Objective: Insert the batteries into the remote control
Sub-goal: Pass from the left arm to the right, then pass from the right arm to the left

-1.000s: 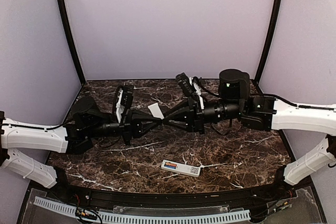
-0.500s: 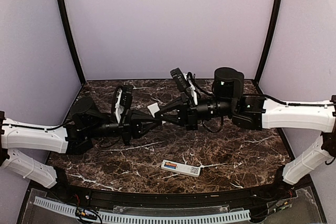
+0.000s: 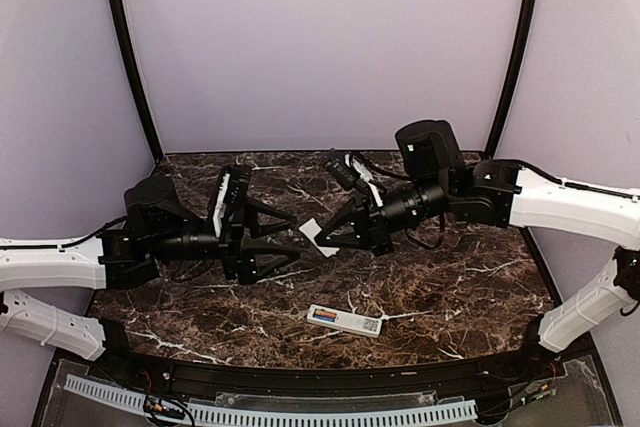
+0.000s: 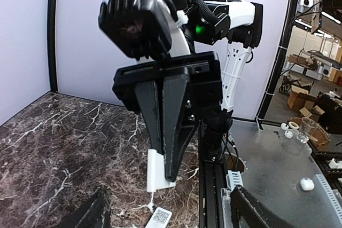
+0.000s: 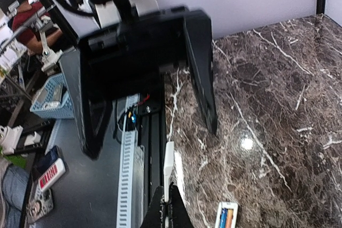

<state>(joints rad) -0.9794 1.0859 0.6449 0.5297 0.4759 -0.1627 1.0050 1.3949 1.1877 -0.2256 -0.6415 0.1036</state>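
The white remote control lies label side up near the table's front edge, with the orange and blue batteries side by side in its open compartment. They also show in the right wrist view. My right gripper is shut on the small flat white cover piece and holds it above the table. The right wrist view shows that cover pinched edge-on. My left gripper is open and empty, facing the right gripper just left of the cover.
The dark marble table ends in a black rail and a white slotted strip along the front. Both arms reach in low over the middle of the table.
My right gripper went back to the cover, took hold of it and carried it forward and to the right. My left arm drew back to the left and its jaws opened.
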